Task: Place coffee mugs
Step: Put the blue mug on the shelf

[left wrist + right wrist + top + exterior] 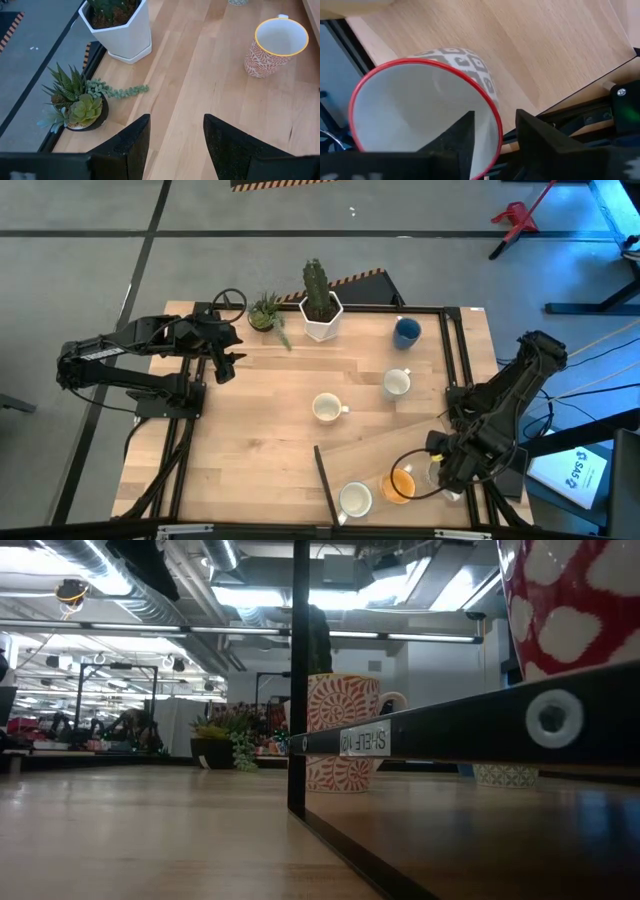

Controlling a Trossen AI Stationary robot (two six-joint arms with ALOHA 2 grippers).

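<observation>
Red-rimmed mug [427,107] between the right gripper [494,145]'s parted jaws, one finger inside the rim, at the surface's near right corner.
Only the right wrist view shows its grey pattern; overhead, the arm hides it beside the orange mug [399,484]. Left gripper [172,145] hangs open and empty near the succulent [75,102].

The dark left gripper [172,145] hovers with fingers parted. The dark right gripper [495,142] points down, fingers slightly apart.

Robotics lab or workshop: exposed ceiling ducts [120,580], strip lights, benches behind (grey concrete floor [80,270])
</observation>
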